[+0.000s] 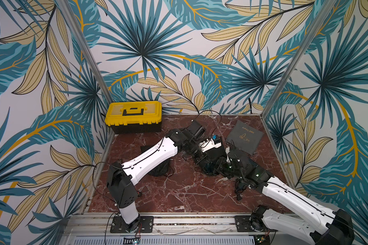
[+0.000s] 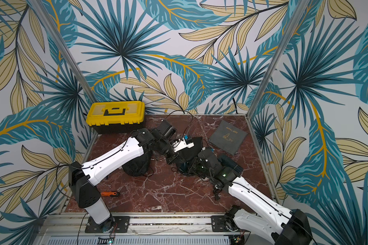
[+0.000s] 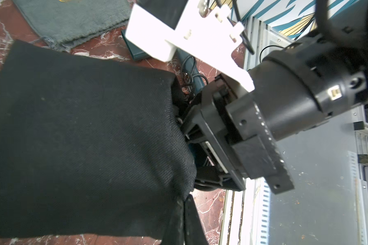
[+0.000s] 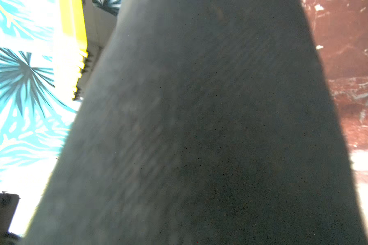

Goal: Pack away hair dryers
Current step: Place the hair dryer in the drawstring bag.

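**A:** Dryer, position?

**B:** One dark teal-blue plastic hair dryer (image 3: pixel 198 79), seen only in part. Its handle, with a black cord (image 3: pixel 187 67) looped round it, lies on the table beyond the right gripper (image 3: pixel 197 146), away from the mouth of the black woven fabric pouch (image 3: pixel 83 137).

**A:** Hands?

**B:** The left gripper (image 2: pixel 172 158) is clenched tight. Cloth bunches toward it in the left wrist view, so it is judged to be pinching the pouch and holding the mouth up. The right gripper's fingers reach under the cloth at the mouth. Whether they grip anything, cannot tell. The right wrist view shows only dark fabric up close.

**A:** Handling?

**B:** Probably light, with a rigid, smooth shell, so the barrel would be slippery. The loose cord will likely snag on the rim. Best hold is judged to be the handle close under the barrel, across the cord wraps. The pouch is limp and its mouth would collapse if let go.

**A:** Surroundings?

**B:** A grey felt pouch (image 1: pixel 243 136) lies flat beyond the right gripper, apart from it. A yellow plastic toolbox (image 1: pixel 134 115) stands well off from the left gripper, against the wall.
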